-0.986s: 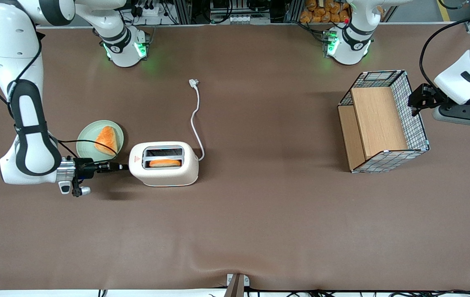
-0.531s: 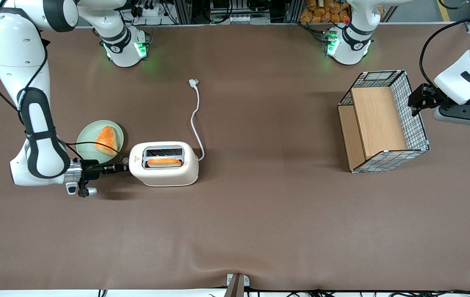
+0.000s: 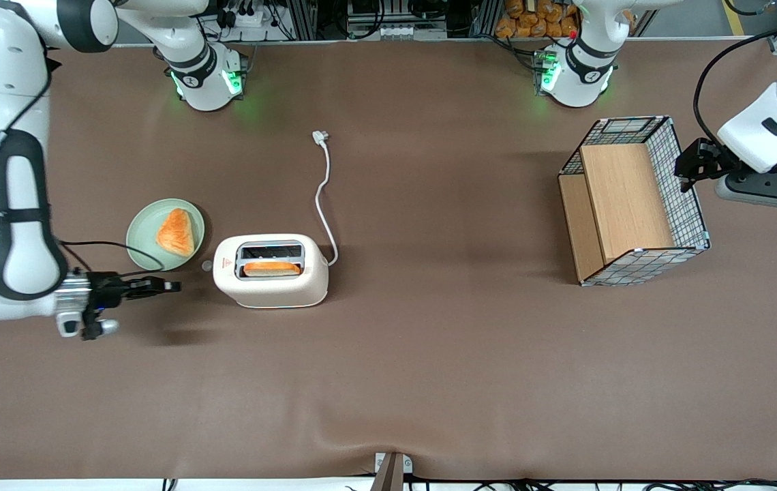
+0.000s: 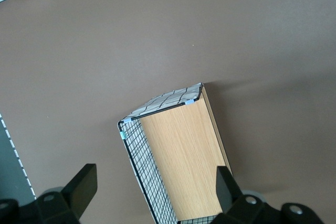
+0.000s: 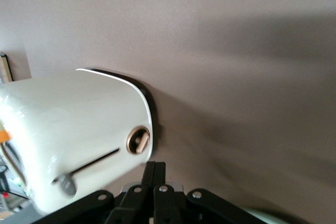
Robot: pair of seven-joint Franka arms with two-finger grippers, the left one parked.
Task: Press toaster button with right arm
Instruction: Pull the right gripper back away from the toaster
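Toaster (image 3: 271, 271) sits mid-table w/ bread in one slot, plate (image 3: 145, 247) beside it; my gripper (image 3: 169, 286), fingers shut & empty, hangs near its button (image 5: 137, 140) end, not touching.

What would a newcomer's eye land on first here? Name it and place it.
The cream toaster with a slice in its nearer slot, mid-table. Beside it toward the working arm's end, the green plate holds another slice, and the gripper, fingers together, hovers clear of the toaster's narrow end. The wire basket sits toward the parked arm's end.
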